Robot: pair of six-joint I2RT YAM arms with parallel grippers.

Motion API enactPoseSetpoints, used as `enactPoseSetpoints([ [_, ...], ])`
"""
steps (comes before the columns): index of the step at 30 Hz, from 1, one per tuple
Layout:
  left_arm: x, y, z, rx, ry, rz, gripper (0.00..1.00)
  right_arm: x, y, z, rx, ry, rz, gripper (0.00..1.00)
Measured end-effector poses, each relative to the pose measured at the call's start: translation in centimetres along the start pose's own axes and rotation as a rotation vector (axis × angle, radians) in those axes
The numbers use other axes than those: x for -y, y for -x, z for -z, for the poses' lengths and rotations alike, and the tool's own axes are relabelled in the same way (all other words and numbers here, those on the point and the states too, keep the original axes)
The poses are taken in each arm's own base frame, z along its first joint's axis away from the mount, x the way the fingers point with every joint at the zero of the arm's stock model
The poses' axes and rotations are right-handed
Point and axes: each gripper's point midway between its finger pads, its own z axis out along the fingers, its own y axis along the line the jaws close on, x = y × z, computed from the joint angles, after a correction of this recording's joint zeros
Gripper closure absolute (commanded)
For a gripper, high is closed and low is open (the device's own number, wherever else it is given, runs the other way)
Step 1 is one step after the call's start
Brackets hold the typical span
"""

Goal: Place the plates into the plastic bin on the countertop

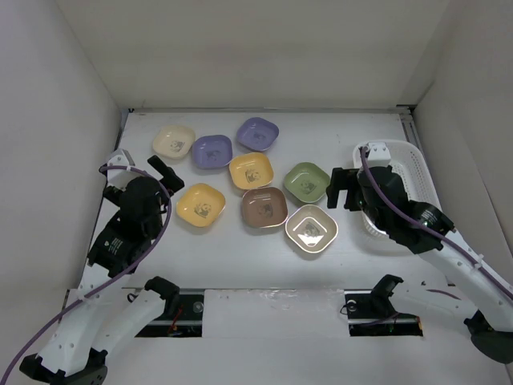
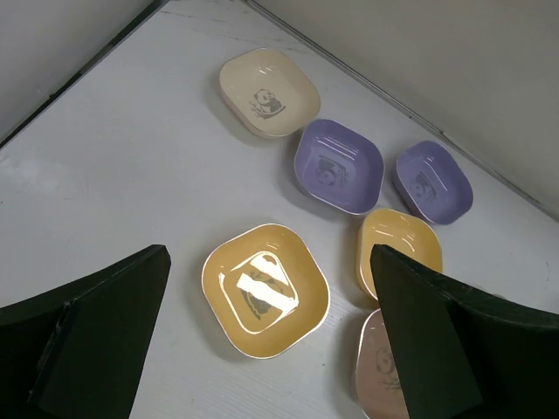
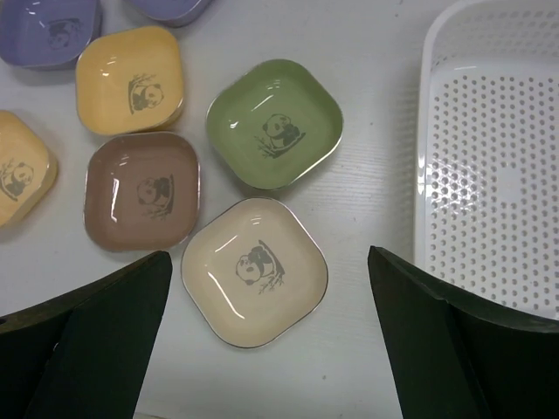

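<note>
In the top view the right arm (image 1: 401, 210) hides the lower left part of the plastic bin (image 1: 413, 164). The brown plate (image 2: 377, 367) runs off the left wrist view's bottom edge.

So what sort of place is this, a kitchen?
Probably a lab test booth: bare white walls box in a white table, two robot arms stand at its near edge, and panda-print plates sit beside a plastic bin.

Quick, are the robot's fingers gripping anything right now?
Left fingers: open, holding nothing.
Right fingers: open, holding nothing.
</note>
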Motion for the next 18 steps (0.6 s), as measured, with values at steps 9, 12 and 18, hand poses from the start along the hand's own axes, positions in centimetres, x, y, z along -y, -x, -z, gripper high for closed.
enactPoseSetpoints([
  [9,0.0,0.0,0.0,0.0,0.0,0.0,0.01,-0.3,-0.8,0.0,-0.03,0.01,-0.041,0.0],
  [12,0.0,0.0,0.0,0.0,0.0,0.0,0.01,-0.2,-2.5,-0.4,-0.078,-0.01,-0.083,0.0],
  [18,0.0,0.1,0.1,0.001,-0.008,0.0,0.01,0.6,-8.7,-1.1,-0.203,-0.039,-0.175,0.0],
])
